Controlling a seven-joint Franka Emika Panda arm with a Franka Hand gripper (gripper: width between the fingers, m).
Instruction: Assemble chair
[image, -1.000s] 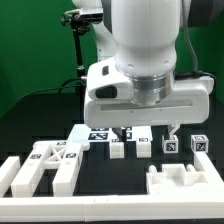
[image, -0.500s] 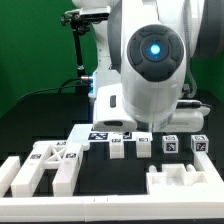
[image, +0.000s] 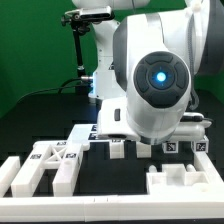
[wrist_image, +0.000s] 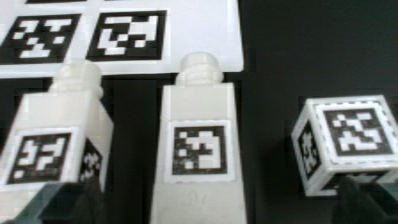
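The chair's white parts lie on the black table. In the wrist view two long white tagged pieces lie side by side, one (wrist_image: 54, 135) and the middle one (wrist_image: 199, 140), with a tagged cube (wrist_image: 349, 140) beside them. My gripper (wrist_image: 210, 210) is open. Its dark fingers (wrist_image: 50, 205) stand on either side of the middle piece, apart from it. In the exterior view the arm's body hides the gripper. A tagged frame part (image: 45, 165), a slab (image: 82, 135) and small tagged pieces (image: 170, 148) show there.
The marker board (wrist_image: 116, 35) lies just past the ends of the long pieces. A white notched block (image: 185, 185) sits at the front on the exterior view's right. A low border rail (image: 10, 178) runs along the front. A black stand (image: 80, 50) rises behind.
The arm has turned and come down over the row of small pieces. Its body now hides the open fingers that showed above them one second ago.
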